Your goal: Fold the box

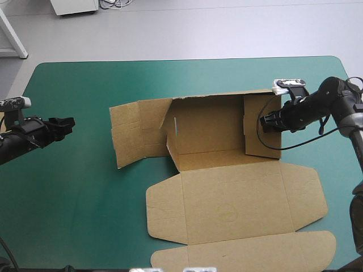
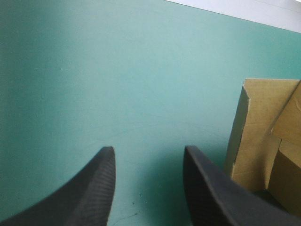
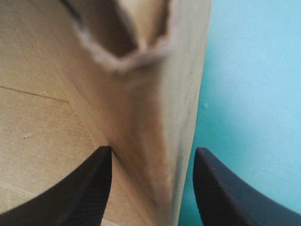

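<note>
Brown board lies ahead of both my grippers: the box [image 1: 227, 209] sits on the teal-green cover [image 1: 74, 187], toward the table's right half, only partly formed. Its back wall [image 1: 207, 122] stands raised, its lid [image 1: 238, 201] lies flat toward the near edge, and its left flaps [image 1: 136, 133] splay outward toward my left side.

My right gripper [image 1: 264, 122] is at the box's right wall [image 1: 264, 139], which stands upright. My black fingers [image 3: 91, 188] there are spread, one inside the wall over the box floor, the other outside it over the cover. The wall rises between them, and I cannot tell whether either finger touches it.

My left gripper [image 1: 69, 126] hangs over bare cover, well apart from the box, pointing toward the left flaps. Its two fingers are spread too, with nothing between them but cover; the edge of the nearest flap shows ahead of the gripper and off to one side.
</note>
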You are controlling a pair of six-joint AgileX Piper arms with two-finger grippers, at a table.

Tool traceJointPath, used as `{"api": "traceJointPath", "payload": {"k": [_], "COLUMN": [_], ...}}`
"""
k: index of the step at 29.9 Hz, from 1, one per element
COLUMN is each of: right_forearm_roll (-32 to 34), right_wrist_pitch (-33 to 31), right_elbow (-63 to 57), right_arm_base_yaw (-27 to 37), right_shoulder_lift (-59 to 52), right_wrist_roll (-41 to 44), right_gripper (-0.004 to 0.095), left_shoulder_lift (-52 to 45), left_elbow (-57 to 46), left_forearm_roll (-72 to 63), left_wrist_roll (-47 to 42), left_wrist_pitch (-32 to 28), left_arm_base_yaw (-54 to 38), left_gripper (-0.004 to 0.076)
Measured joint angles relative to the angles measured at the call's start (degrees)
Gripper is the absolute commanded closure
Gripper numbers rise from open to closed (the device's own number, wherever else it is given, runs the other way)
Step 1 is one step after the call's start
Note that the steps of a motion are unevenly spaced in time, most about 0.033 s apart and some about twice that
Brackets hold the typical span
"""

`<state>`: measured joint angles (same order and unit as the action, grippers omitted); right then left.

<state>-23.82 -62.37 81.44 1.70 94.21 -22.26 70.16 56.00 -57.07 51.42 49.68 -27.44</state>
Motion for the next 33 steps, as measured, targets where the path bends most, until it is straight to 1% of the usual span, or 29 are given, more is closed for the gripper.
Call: {"api": "traceJointPath", "payload": {"k": [4,7,11,14,17,21,24,27,28,30,31,33], "right_forearm_roll": [-1.4,-3.4,-8.2,-10.2,-11.0,-12.3,-17.0,-21.5,-22.0,-22.7,-22.9,-23.1], "right_wrist_pitch": [4.5,10.8,20.7,26.5,30.4,35.3,38.2,40.6,41.4,43.3,43.9,45.1], "right_elbow": [-3.0,-10.2,-21.8,-28.2,-32.5,-36.8,-39.0,-39.5,-39.5,-39.5,-39.5,-39.5], "right_arm_base_yaw": [0.0,0.0,0.0,0.0,0.0,0.0,-0.4,-3.0,-3.8,-5.5,-5.9,-6.6], "right_shoulder_lift": [-0.3,-2.3,-8.9,-14.5,-19.7,-23.3,-23.3,-22.4,-21.9,-21.0,-20.6,-19.9], "right_wrist_roll": [-0.8,-3.5,-9.9,-13.3,-14.8,-16.0,-20.9,-25.1,-25.4,-26.0,-26.0,-26.0], "right_gripper": [0.0397,0.0399,0.0399,0.0399,0.0402,0.0436,0.0444,0.0445,0.0459,0.0522,0.0577,0.0732], "left_shoulder_lift": [0.0,0.0,0.0,0.1,0.7,1.6,2.0,2.0,2.0,2.0,2.0,2.0], "left_elbow": [0.0,0.0,0.0,0.0,0.0,0.0,0.0,0.0,0.0,0.0,0.0,0.0], "left_forearm_roll": [-0.2,-0.2,-0.7,-1.3,-1.5,-1.7,-1.9,-1.9,-1.9,-1.9,-1.9,-1.9], "left_wrist_roll": [0.0,0.0,0.4,0.7,0.9,1.0,1.3,1.5,1.5,1.5,1.5,1.5], "left_wrist_pitch": [-0.9,-1.4,-1.6,-1.6,-1.6,-1.5,-1.5,-1.4,-1.4,-1.4,-1.4,-1.2], "left_arm_base_yaw": [0.0,0.0,0.0,0.0,0.0,0.3,1.2,1.6,1.6,1.6,1.6,1.6], "left_gripper": [0.0396,0.0396,0.0397,0.0397,0.0396,0.0396,0.0396,0.0396,0.0397,0.0397,0.0396,0.0397]}}
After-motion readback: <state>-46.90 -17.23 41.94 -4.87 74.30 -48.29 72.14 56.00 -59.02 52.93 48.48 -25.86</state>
